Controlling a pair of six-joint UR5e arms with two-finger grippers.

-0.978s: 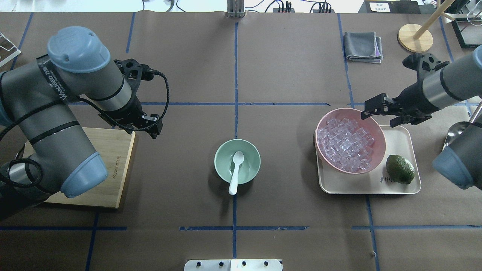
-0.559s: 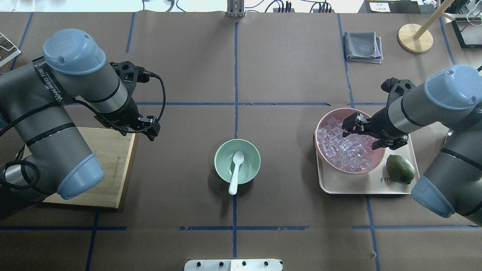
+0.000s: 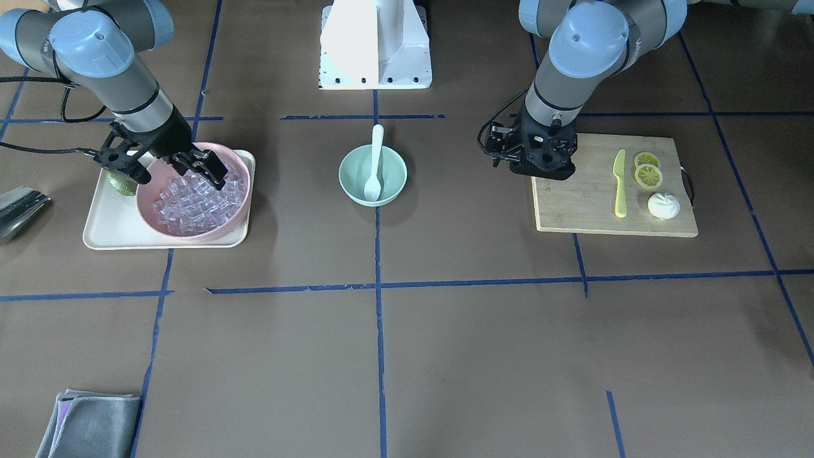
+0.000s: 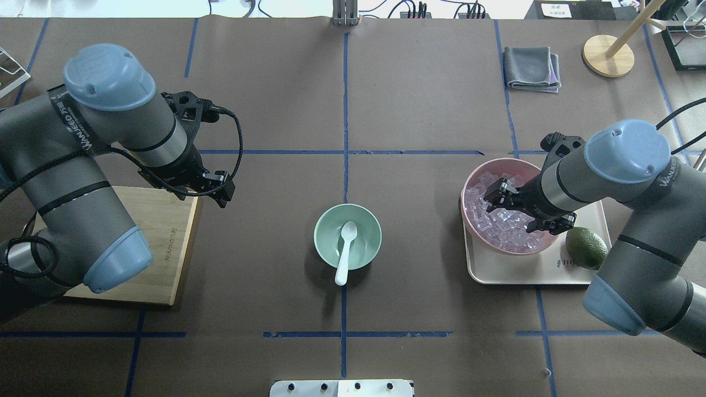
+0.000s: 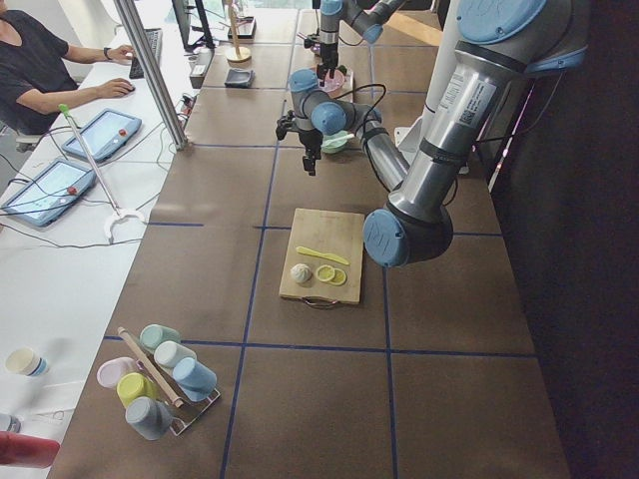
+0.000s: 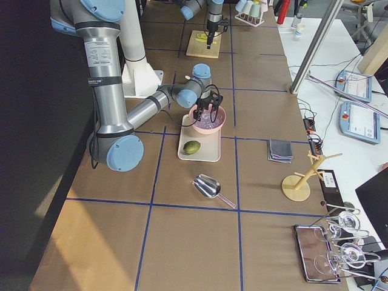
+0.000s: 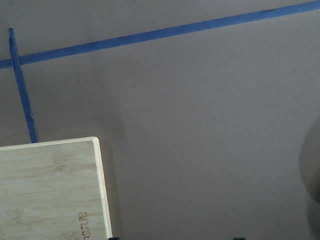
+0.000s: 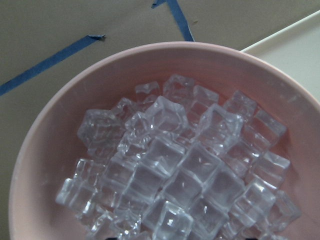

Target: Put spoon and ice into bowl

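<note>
The white spoon (image 4: 345, 251) lies with its head inside the mint-green bowl (image 4: 322, 220) at the table's middle, its handle over the near rim; it also shows in the front view (image 3: 375, 159) in the bowl (image 3: 353, 184). The ice (image 4: 499, 229) is piled in the pink bowl (image 4: 469, 182), and fills the right wrist view (image 8: 170, 170). My right gripper (image 4: 518, 212) is open, its jaws spread just over the ice (image 3: 191, 203), holding nothing. My left gripper (image 4: 220, 193) is open and empty above the bare table by the cutting board's corner.
The pink bowl stands on a cream tray (image 4: 518, 273) with an avocado (image 4: 586, 248). The wooden cutting board (image 3: 572, 210) holds a yellow-green knife (image 3: 618, 184), lemon slices (image 3: 647, 168) and a white lump (image 3: 663, 205). A grey cloth (image 4: 532, 67) and a wooden stand (image 4: 606, 55) are at the far right.
My right arm has swung from the pink bowl's far rim to over the ice pile, gripper still open. The left arm has barely shifted. Spoon and mint bowl are unmoved.
</note>
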